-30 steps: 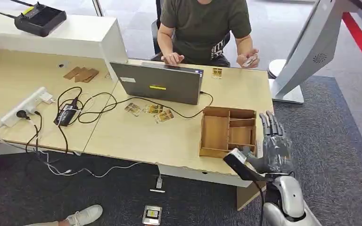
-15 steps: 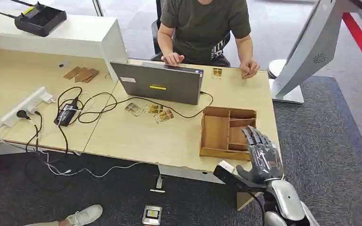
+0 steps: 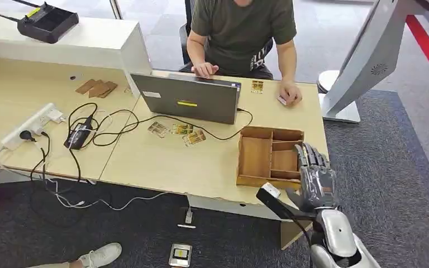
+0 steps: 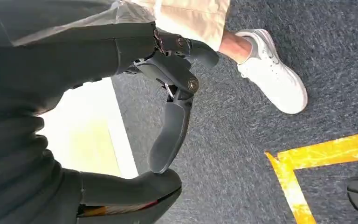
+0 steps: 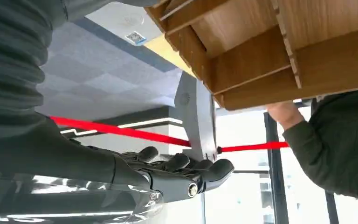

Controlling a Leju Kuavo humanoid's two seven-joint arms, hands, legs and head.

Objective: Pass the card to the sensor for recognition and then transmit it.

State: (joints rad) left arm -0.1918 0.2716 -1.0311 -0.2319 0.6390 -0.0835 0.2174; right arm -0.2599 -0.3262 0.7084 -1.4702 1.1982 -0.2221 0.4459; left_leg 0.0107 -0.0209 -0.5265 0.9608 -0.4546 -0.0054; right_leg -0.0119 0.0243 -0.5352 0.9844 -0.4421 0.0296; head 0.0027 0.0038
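Since a second ago, right hand (image 3: 315,177) has dropped back toward the desk's (image 3: 173,162) near corner.

It hovers empty, fingers spread, beside the wooden tray (image 3: 269,154). A person's hand (image 3: 288,93) presses what may be the card (image 3: 282,100) onto the far edge. Left hand (image 4: 168,107) hangs over carpet, a fingertip meeting the thumb, holding nothing.

**Wood, plastic, carpet**

The tray (image 3: 255,157) is showing bare, matt plywood with raw cut edges. The desk (image 3: 162,162) is looking like smooth pale laminate. The right hand (image 3: 314,180) is showing dark matt plastic over a glossy silver forearm. The laptop (image 3: 187,100) lid is looking matt grey. The carpet (image 3: 402,184) is lying rough and woven.
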